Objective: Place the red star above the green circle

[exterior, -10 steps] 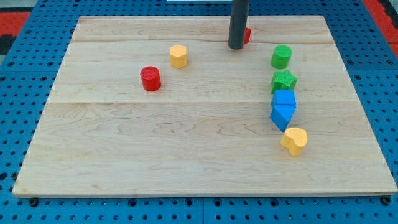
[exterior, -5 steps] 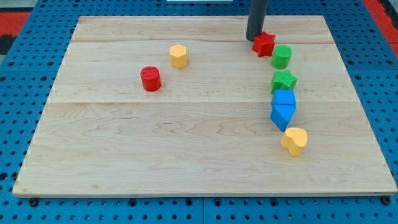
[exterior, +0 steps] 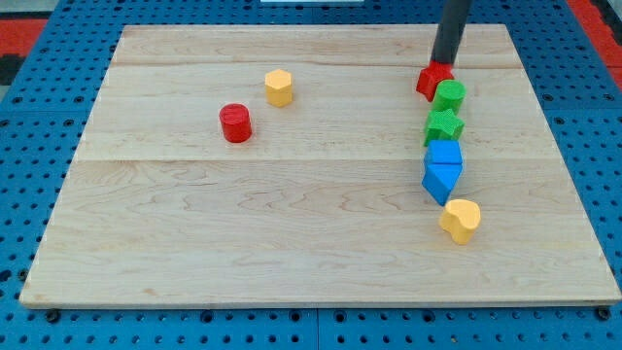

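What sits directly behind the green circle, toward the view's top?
The red star touches the green circle at its upper left. My tip stands at the star's top edge. The green circle hides the star's lower right corner.

The board point(exterior: 292, 214) is pale wood, made of several planks joined side by side, with fine grain lines and a smooth, slightly satin finish. Under it the table point(exterior: 39, 117) looks like blue painted metal or plastic with rows of small round holes. The rod is dark and matt, like rubber or dull plastic, down to my tip point(exterior: 443, 64). The blocks look like plastic with faint ribbed layers on the sides: the red star point(exterior: 433, 81), the green circle point(exterior: 449, 95), the green star point(exterior: 443, 127) and the red cylinder point(exterior: 235, 123). The two blue blocks point(exterior: 443, 169) and the two yellow ones point(exterior: 279, 87) look matt too.
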